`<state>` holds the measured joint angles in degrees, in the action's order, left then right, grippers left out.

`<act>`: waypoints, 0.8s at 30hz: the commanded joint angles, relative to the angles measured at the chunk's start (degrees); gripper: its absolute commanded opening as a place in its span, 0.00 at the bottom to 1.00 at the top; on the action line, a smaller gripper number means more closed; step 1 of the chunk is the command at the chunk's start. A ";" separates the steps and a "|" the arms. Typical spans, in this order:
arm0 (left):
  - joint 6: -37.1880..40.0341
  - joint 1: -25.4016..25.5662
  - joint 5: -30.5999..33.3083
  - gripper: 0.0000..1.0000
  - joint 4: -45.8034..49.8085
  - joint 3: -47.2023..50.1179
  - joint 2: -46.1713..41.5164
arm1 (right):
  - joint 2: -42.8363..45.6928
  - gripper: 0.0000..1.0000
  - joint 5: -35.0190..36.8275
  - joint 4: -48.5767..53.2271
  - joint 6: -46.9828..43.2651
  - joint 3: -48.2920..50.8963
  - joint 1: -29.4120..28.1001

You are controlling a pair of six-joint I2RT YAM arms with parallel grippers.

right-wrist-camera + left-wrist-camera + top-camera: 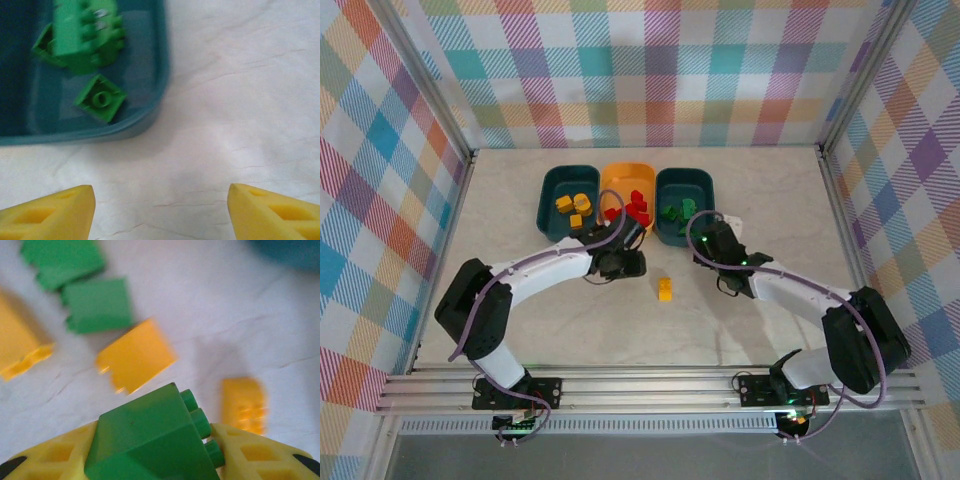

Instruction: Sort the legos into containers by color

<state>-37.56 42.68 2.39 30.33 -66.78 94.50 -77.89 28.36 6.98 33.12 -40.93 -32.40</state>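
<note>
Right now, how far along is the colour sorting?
Well along: yellow bricks lie in the left teal bin, red bricks in the orange bin, green bricks in the right teal bin. In hand: the left gripper clamps a green brick. Left: loose yellow bricks and loose green bricks on the table. The right gripper is open and empty.

You have no text, label, brand, number or sign to read in any view. The studs of the green lego (150,440) close to the left wrist camera, and of those in the teal bin (160,80), are too blurred to show any mark.
</note>
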 commanded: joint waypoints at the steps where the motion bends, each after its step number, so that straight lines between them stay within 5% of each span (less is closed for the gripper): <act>1: 2.99 0.30 -1.03 0.41 1.28 -7.43 2.42 | 2.92 0.73 2.86 1.20 7.11 2.39 2.43; 15: 11.68 0.28 2.32 0.43 15.08 -52.60 37.39 | 6.28 0.78 4.56 0.16 9.65 4.96 4.01; 19: 11.14 0.20 3.20 0.50 15.29 -58.12 40.86 | 7.81 0.78 2.35 -2.14 7.82 6.12 4.01; 24: 11.41 0.30 -0.20 0.72 15.89 -62.44 41.41 | 8.51 0.79 0.85 -3.82 6.44 6.90 4.01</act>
<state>-27.14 42.68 3.62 43.86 -126.56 136.25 -70.54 30.37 5.41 40.93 -34.68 -28.75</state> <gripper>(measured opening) 0.701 0.786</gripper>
